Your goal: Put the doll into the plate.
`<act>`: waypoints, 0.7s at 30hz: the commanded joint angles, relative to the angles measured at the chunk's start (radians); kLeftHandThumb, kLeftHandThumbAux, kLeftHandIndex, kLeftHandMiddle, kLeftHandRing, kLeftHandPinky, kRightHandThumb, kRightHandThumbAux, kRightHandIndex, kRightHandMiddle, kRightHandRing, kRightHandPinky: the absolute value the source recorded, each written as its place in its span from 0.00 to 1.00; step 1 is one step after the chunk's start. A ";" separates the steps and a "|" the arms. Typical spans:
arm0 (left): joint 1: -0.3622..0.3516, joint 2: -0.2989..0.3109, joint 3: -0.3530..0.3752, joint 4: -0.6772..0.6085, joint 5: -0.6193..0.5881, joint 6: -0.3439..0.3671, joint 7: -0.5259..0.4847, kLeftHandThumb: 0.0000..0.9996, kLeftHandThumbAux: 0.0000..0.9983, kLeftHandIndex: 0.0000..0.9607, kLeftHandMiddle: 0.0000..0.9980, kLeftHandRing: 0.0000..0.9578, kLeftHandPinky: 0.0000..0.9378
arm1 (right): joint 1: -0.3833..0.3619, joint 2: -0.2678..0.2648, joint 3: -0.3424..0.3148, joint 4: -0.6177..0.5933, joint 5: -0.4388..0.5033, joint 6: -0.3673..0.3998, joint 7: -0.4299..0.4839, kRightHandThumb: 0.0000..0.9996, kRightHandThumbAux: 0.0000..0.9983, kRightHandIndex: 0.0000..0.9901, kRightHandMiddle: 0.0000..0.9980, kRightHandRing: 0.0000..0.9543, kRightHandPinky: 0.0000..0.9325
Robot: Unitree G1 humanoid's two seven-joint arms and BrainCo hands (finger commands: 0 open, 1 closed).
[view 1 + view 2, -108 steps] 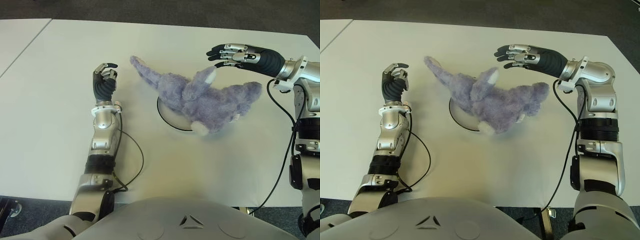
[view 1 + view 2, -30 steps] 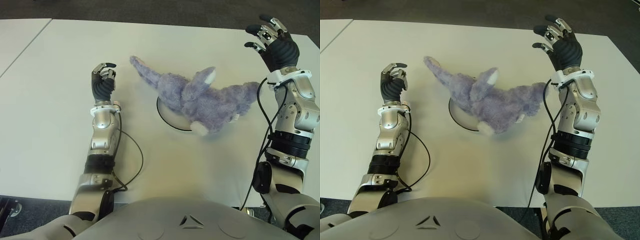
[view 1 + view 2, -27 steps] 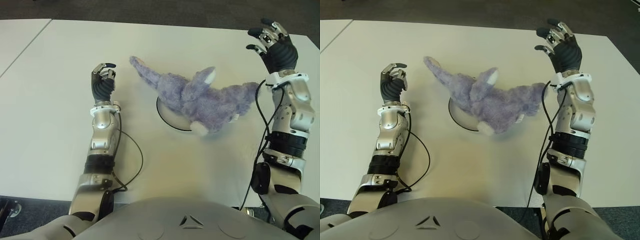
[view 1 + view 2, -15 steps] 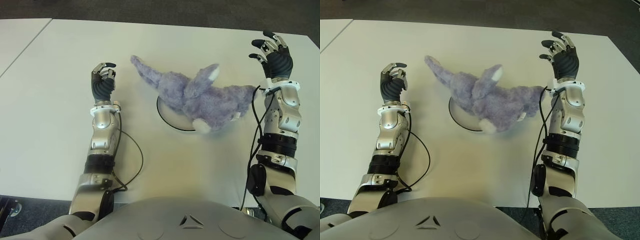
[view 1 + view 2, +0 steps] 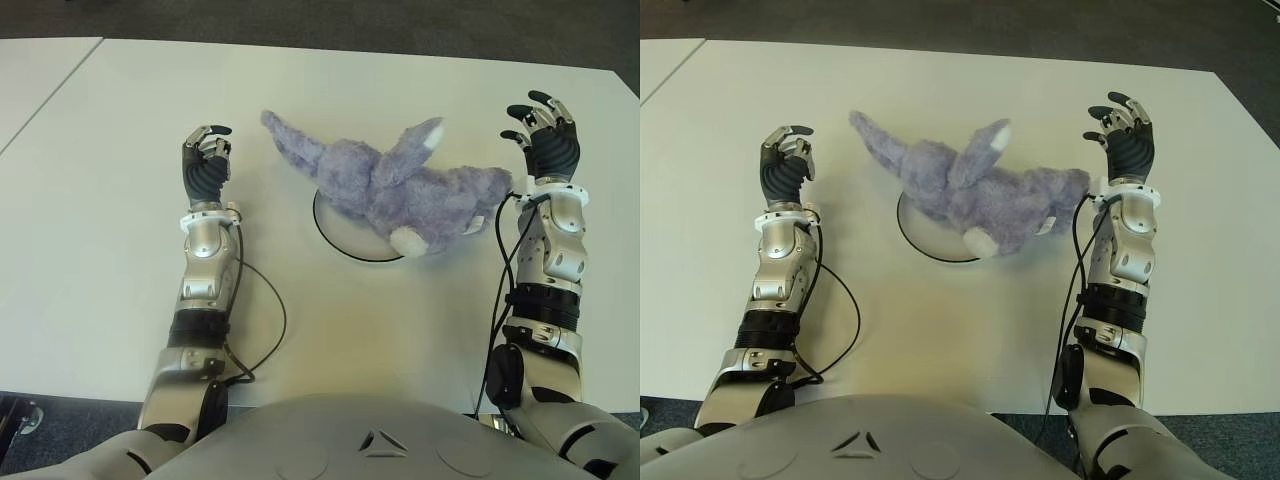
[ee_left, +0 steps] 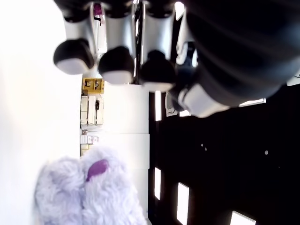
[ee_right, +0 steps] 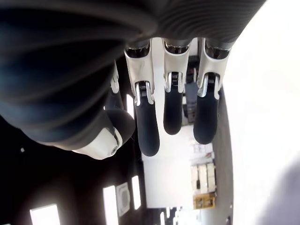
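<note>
the purple plush doll [image 5: 400,190] lies sprawled across the white plate [image 5: 345,232] near the middle of the pale table [image 5: 100,250]. its body covers most of the plate's far and right part, so only the near-left arc of the rim shows, outlined by a dark line. the long tail end stretches off the plate toward the far left, one ear with a white tip sticks up at the far side, and the doll's other end hangs past the plate's right edge over the table. a small white paw sits at the near side, close to the rim.

the right hand [image 5: 545,140] shows just right of the doll, upright on its forearm, with the fingers loosely extended and a little apart, holding nothing (the right wrist view shows them straight with gaps between them and nothing in the palm). the doll's right end comes close to the wrist, though whether the two touch cannot be told.

the left hand [image 5: 205,160] shows to the left of the doll, apart from the tail, with its fingers curled in toward the palm and nothing inside them. in the left wrist view the bent fingertips [image 6: 112,63] sit side by side, and the fluffy doll shows beyond them.

a black cable [image 5: 265,320] loops on the table beside the left forearm.
</note>
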 commanded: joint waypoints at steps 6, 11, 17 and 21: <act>0.083 -0.033 -0.004 0.051 -0.003 -0.005 -0.019 0.71 0.71 0.46 0.86 0.91 0.92 | 0.053 0.040 0.010 -0.053 -0.007 -0.035 -0.015 0.82 0.69 0.45 0.46 0.54 0.55; 0.080 -0.031 -0.006 0.060 0.001 -0.012 -0.018 0.71 0.71 0.46 0.86 0.91 0.92 | 0.061 0.047 0.023 -0.050 -0.019 -0.045 -0.013 0.84 0.68 0.46 0.45 0.53 0.54; 0.074 -0.037 -0.006 0.068 0.005 -0.025 -0.008 0.71 0.71 0.46 0.86 0.91 0.93 | 0.048 0.053 0.037 -0.020 -0.023 -0.025 -0.011 0.84 0.68 0.46 0.45 0.53 0.54; 0.074 -0.036 -0.008 0.065 0.007 -0.020 -0.008 0.71 0.71 0.46 0.86 0.91 0.93 | 0.046 0.063 0.049 -0.004 -0.012 -0.027 0.000 0.84 0.68 0.46 0.45 0.54 0.56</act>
